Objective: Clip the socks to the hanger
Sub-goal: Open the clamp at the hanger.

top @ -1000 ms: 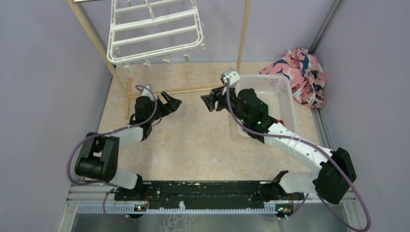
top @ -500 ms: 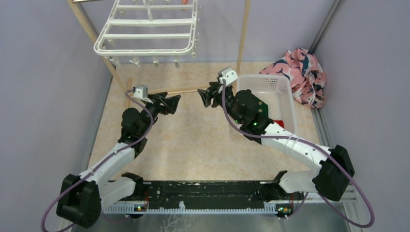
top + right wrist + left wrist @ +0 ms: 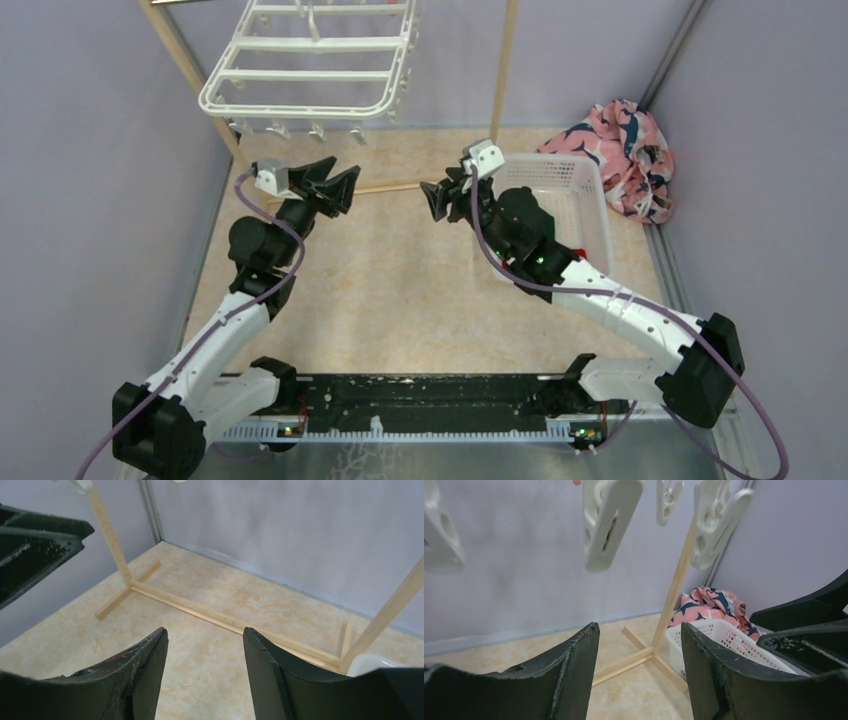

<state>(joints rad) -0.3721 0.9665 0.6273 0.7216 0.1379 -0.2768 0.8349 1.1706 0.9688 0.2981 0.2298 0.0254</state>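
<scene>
The white hanger (image 3: 310,75) hangs from the wooden rack at the back left, with small clips dangling along its near edge. In the left wrist view, clips (image 3: 609,520) hang close above my fingers. My left gripper (image 3: 338,172) is open and empty just below the hanger's near edge, and it is also open in its wrist view (image 3: 639,630). My right gripper (image 3: 435,195) is open and empty over the floor beside the basket, facing the left gripper, and it is also open in its wrist view (image 3: 205,632). No sock shows clearly in any view.
A white perforated basket (image 3: 590,195) stands at the right, partly under my right arm. A pink-and-navy cloth heap (image 3: 625,150) lies behind it. The rack's wooden floor bar (image 3: 390,186) runs behind and between the grippers. Purple walls close in on both sides.
My left arm has stretched up and back, bringing its gripper under the hanger's clips. The hanger has swung. My right gripper has shifted slightly.
</scene>
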